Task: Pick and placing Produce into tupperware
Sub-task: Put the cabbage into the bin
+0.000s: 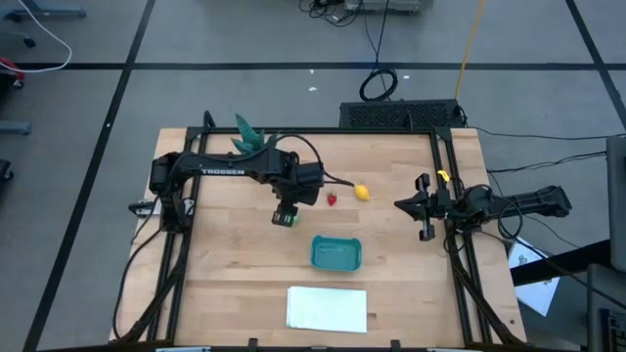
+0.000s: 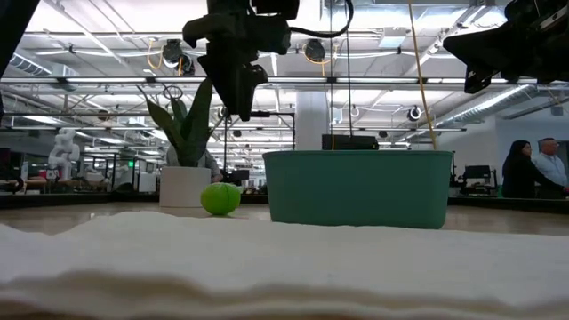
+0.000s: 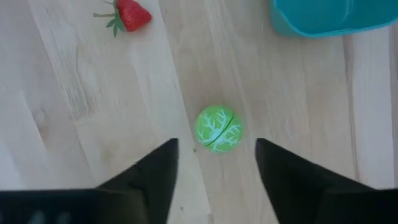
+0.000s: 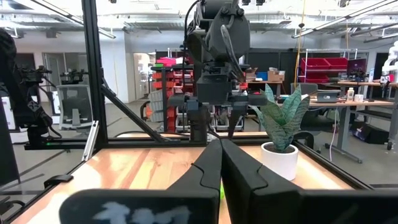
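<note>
Around me I see a grey floor (image 1: 88,147) crossed by dark lines, a bright open hall with ceiling lights (image 2: 373,36) and exposed pipes, red storage shelves (image 4: 320,70), desks with monitors (image 4: 326,94), and two people (image 2: 533,169) standing far off.

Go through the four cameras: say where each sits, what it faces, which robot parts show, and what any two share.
High: overhead, facing down on the table; both arms show.
Low: at tabletop height, facing the teal container and green ball; arms hang from above.
Left wrist: above the wood, facing down at the green ball and strawberry past open jaws of the left gripper.
Right wrist: facing across the table past the shut right gripper toward the left arm and plant.
Shared: low and left wrist both show ball and container.
</note>
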Robot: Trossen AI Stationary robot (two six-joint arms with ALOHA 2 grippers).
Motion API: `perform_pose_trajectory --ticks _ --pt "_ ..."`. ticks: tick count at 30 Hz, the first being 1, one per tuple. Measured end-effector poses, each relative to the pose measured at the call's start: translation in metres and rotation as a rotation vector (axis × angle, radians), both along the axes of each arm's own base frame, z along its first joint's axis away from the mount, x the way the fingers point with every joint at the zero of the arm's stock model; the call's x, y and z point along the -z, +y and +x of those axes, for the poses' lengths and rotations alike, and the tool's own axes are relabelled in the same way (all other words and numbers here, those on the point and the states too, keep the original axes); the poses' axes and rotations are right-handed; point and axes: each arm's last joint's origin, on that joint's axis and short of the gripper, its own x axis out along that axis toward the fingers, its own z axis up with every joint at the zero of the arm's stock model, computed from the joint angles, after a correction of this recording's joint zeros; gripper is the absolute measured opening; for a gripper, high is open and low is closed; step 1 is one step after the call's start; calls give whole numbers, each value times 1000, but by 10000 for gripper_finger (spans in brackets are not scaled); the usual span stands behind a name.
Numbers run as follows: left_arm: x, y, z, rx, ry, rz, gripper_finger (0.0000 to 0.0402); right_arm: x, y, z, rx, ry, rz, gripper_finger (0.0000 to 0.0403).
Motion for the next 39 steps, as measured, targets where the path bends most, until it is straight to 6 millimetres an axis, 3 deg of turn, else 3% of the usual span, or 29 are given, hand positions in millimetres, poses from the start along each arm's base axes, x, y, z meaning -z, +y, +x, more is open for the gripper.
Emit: perform_pose_trajectory --ticks 7,12,39 --pt "18 -6 -5 -22 69 67 325 0 0 0 0 0 0 0" --pt "33 -6 -8 -46 89 63 367 0 0 0 0 0 0 0" --pt "73 -9 -6 -54 -3 -31 376 0 0 0 -2 0 8 0"
